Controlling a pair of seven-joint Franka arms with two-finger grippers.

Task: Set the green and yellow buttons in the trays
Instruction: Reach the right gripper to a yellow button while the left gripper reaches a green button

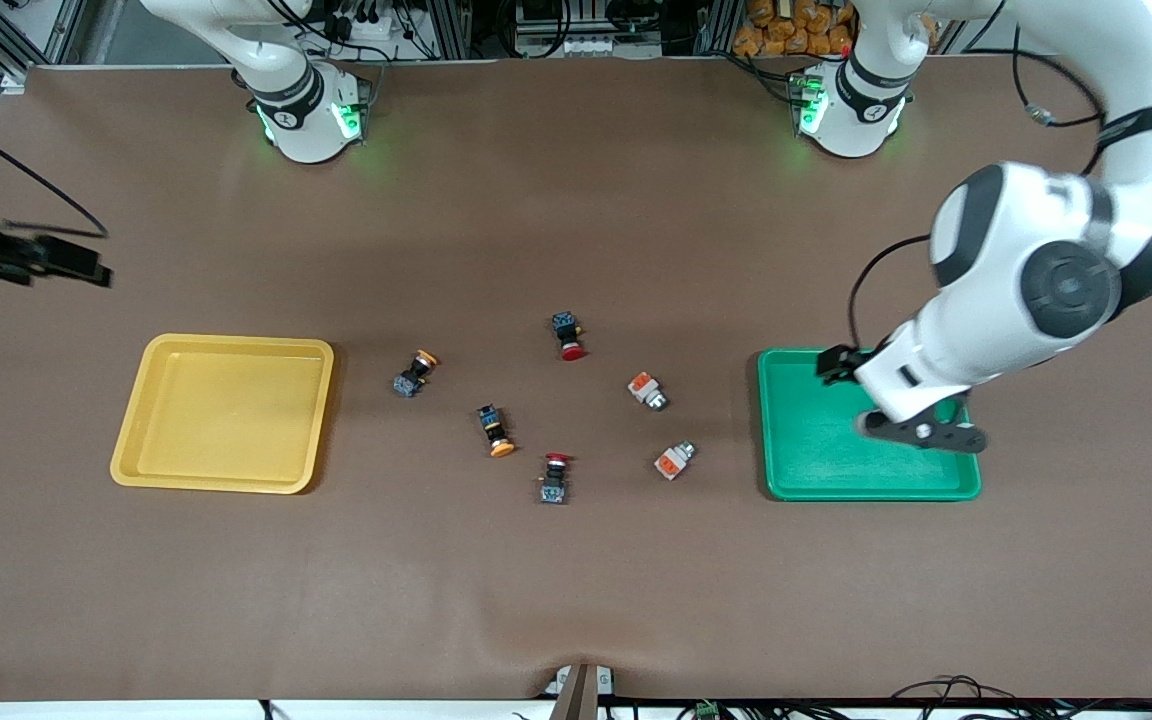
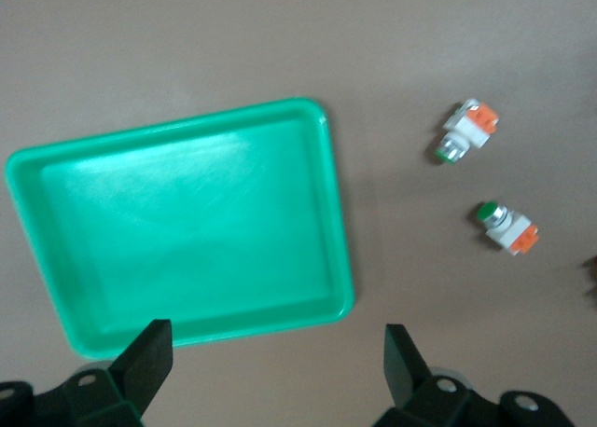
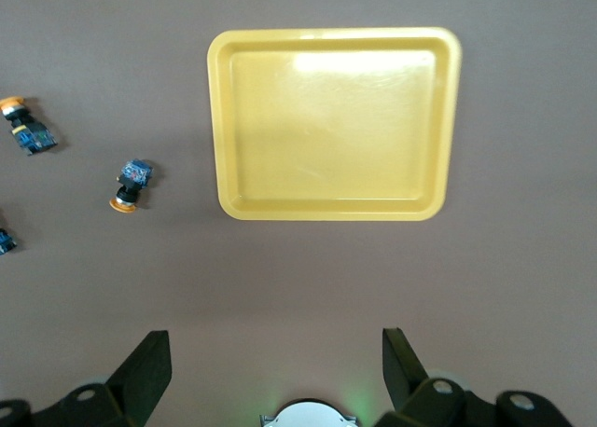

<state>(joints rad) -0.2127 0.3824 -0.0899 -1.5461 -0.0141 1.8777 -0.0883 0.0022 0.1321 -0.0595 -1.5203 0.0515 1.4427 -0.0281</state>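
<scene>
Left gripper (image 2: 275,352) over the shallow green plastic tray (image 1: 806,470) at frame right, fingers spread wide and empty, right gripper (image 3: 275,357) beside the shallow yellow plastic tray (image 1: 226,485) at frame left, fingers wide apart, empty, six small switches (image 1: 647,389) lying mid-frame on the brown bench (image 1: 576,600).

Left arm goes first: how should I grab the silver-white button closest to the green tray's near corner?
Come straight down with the open left gripper, now over the green tray. That silver-white button lies on its side, orange block toward the front camera and green cap toward the tray. Close the jaws across the white body's flat sides, probably steadier than the round cap. The other silver-white button lies apart.
</scene>
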